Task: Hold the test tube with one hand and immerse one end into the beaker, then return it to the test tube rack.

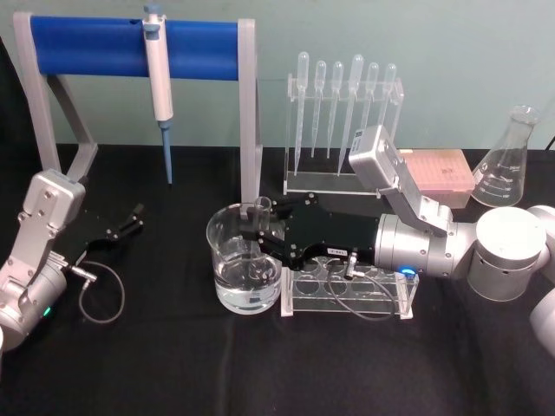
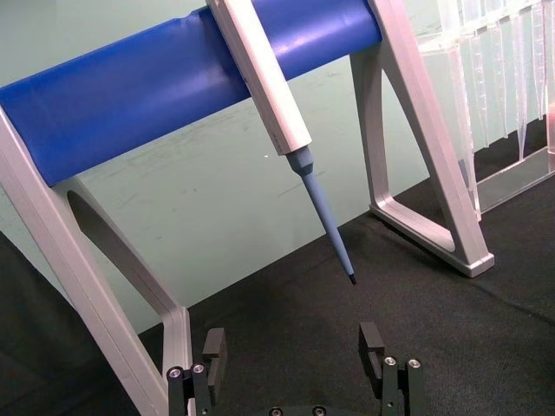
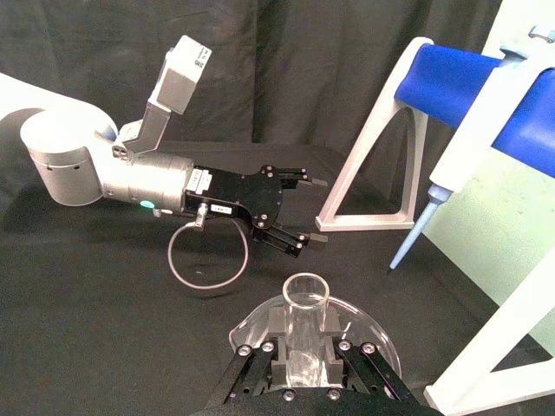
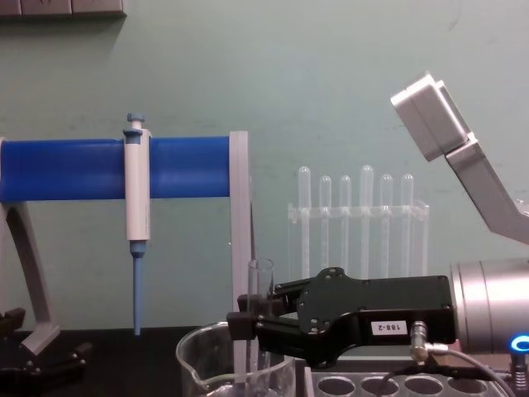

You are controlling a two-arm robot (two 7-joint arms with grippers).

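Observation:
The test tube stands upright with my right gripper shut on its upper part, open rim on top. Its lower part reaches down inside the beaker, which holds clear water; I cannot tell how deep the tip sits. From the chest, the test tube rises above the right gripper over the beaker. The right wrist view looks down the test tube with the beaker's rim around it. My left gripper rests open at the left, its fingers wide apart and nothing between them.
A clear tube rack lies right of the beaker, under my right arm. Behind stand a pipette rack, a pink box and a flask. A white-and-blue pipettor hangs on the blue stand at the back left.

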